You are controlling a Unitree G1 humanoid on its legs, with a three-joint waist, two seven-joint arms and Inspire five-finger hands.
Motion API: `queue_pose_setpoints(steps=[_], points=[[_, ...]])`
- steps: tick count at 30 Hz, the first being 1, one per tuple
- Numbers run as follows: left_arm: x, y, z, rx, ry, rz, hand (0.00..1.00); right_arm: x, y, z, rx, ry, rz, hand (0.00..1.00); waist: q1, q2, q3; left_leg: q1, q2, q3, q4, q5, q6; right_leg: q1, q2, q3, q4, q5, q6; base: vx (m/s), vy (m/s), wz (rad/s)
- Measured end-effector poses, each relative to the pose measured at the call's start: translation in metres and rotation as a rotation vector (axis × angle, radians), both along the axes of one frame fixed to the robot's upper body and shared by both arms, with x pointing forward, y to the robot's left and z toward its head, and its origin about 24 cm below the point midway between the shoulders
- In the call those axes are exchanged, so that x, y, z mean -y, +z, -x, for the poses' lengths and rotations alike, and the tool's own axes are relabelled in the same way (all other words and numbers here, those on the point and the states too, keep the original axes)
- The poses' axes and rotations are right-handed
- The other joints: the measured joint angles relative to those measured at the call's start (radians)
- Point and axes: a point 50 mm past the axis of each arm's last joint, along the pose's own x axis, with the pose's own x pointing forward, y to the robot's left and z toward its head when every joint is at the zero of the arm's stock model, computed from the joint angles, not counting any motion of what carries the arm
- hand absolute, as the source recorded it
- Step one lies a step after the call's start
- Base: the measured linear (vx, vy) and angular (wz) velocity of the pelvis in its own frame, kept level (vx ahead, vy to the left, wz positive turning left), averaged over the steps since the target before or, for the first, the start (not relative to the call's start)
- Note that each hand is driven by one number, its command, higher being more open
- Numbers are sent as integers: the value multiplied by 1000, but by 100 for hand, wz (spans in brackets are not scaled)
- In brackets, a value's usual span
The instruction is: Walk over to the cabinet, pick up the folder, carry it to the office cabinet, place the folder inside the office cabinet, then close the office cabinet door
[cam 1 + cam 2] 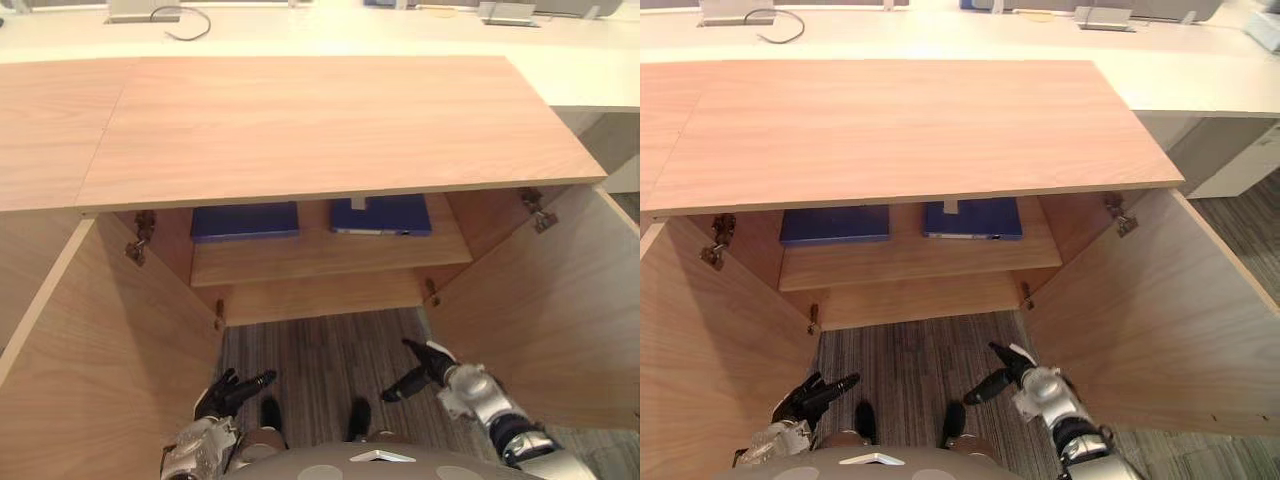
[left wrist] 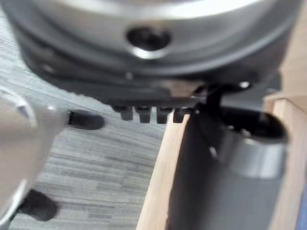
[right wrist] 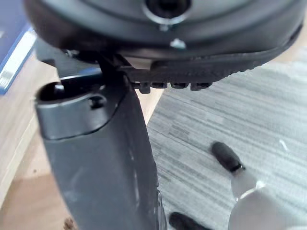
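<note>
A wooden cabinet (image 1: pixel 320 130) stands before me with both its doors swung out. On its inner shelf (image 1: pixel 330 258) lie two dark blue folders, one at the left (image 1: pixel 245 221) and one at the right (image 1: pixel 382 215), partly hidden under the cabinet top. My left hand (image 1: pixel 228 392) hangs low over the carpet beside the left door (image 1: pixel 100 350), open and empty. My right hand (image 1: pixel 430 365) is also low, just inside the right door (image 1: pixel 540 300), fingers straight and holding nothing. A corner of a blue folder (image 3: pixel 12 43) shows past the right hand's thumb (image 3: pixel 96 158) in the right wrist view.
Grey striped carpet (image 1: pixel 320 360) lies between the two open doors. Behind the cabinet runs a white desk (image 1: pixel 300 30) with a black cable (image 1: pixel 190 25) and grey stands. A lower wooden ledge (image 1: pixel 320 297) sits under the shelf.
</note>
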Motion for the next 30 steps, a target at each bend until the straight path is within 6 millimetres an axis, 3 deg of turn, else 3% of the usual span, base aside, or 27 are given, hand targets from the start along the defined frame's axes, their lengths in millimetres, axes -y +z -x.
queue_pose_setpoints(steps=[2, 6, 9, 11, 13, 15, 18, 22, 25, 28, 30], points=[[-13, 0, 7, -12, 65, -18, 100, -7, -14, 30, -50, -187, -65, 100, -14, 6, -21, 44, 1, 26, -19, -3, -5, 24, 8, 27, -9, 1, 1, 49, 3, -33], [-24, -2, 22, -55, 117, -52, 100, -7, -28, 68, -116, -517, -110, 100, -31, 13, -41, 67, 14, 68, 43, -62, -13, 54, 13, 70, -13, 0, 1, 78, -1, -37], [-19, -9, 44, -123, 218, -45, 100, -7, -34, 89, -136, -759, -107, 100, -26, 33, -52, 19, 72, 81, 292, -201, -6, 76, 38, 133, -4, 2, -6, 74, -17, -70], [2, -19, 63, -196, 285, -5, 100, -2, -34, 97, -123, -846, -73, 100, -12, 71, -54, -10, 92, -117, 416, -311, -13, 82, 82, 213, -2, 14, -5, 56, 25, -110], [17, -23, 66, -221, 293, 29, 100, 1, -33, 98, -114, -883, -57, 100, -3, 92, -58, -10, 78, -198, 446, -349, -19, 79, 91, 254, -1, 20, 3, -2, 122, -75], [27, -24, 59, -202, 323, 59, 100, 0, -34, 100, -116, -919, -49, 100, -1, 88, -57, -11, 47, -267, 469, -380, -14, 55, 91, 306, 6, 25, 11, -74, 167, -65], [29, -23, 56, -191, 336, 55, 100, -5, -33, 98, -103, -933, -60, 100, 0, 69, -56, -1, 40, -172, 462, -405, -4, 21, 84, 388, 2, 37, 19, -83, 166, -87], [30, -23, 58, -192, 340, 44, 100, -5, -31, 97, -79, -949, -63, 100, 0, 72, -58, 34, 33, -43, 426, -411, 10, -10, 83, 483, -7, 65, 15, 3, 107, -92], [34, -23, 54, -190, 307, 44, 100, -2, -29, 93, -57, -954, -60, 100, -5, 78, -54, 73, 23, 38, 380, -403, 19, -34, 93, 536, -8, 85, 36, 95, 62, -80], [44, -23, 45, -174, 283, 64, 100, 4, -24, 87, -16, -915, -42, 100, -3, 107, -37, 128, 22, 94, 339, -403, 19, -36, 118, 551, 11, 87, 35, 129, 42, -62], [49, -23, 39, -163, 262, 74, 100, 6, -19, 76, 32, -886, -38, 100, -1, 123, -25, 151, 29, 119, 333, -401, 21, -60, 134, 505, 61, 86, 28, 115, 12, -67]])
